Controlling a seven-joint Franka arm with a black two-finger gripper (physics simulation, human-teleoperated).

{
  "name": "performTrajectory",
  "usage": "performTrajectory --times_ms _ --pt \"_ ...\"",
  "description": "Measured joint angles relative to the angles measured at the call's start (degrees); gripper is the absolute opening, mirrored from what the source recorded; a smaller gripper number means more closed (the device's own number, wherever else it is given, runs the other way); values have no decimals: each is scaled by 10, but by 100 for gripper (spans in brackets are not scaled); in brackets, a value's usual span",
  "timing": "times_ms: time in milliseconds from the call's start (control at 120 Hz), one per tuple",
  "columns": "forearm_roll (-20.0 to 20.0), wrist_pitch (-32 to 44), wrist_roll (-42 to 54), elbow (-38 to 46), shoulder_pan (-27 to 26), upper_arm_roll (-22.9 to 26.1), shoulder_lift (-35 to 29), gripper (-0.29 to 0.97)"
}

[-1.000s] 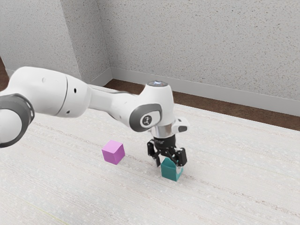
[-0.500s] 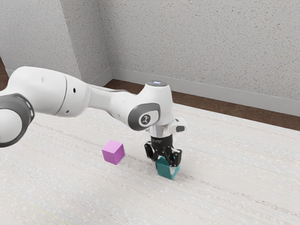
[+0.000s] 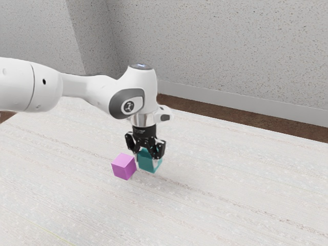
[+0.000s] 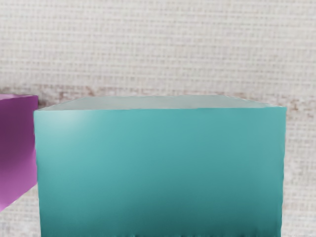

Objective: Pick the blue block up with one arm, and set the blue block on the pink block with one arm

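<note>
The blue block, teal in colour, hangs just above the table, and my gripper is shut on its upper part. The pink block rests on the table just to the exterior view's left of the held block, almost touching it. In the wrist view the blue block looms large under my hand, with the pink block at its side.
The pale wood-grain table stretches wide to the exterior view's right and front. A brown floor strip and grey walls lie behind the table's far edge.
My arm has lifted the blue block off the table and carried it toward the exterior view's left, up beside the pink block. The pink block has stayed put.
</note>
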State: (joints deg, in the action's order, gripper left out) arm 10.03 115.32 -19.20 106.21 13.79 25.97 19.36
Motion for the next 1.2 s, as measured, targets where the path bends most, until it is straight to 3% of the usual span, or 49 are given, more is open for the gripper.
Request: performTrajectory --times_ms 167,492,917,1200 --pt "-8 -10 33 20 46 0 -27 37" --pt "-11 -22 104 20 100 0 -22 36" --pt "-10 -17 161 17 107 7 -6 37" --pt "-12 -20 185 14 107 5 -17 59"
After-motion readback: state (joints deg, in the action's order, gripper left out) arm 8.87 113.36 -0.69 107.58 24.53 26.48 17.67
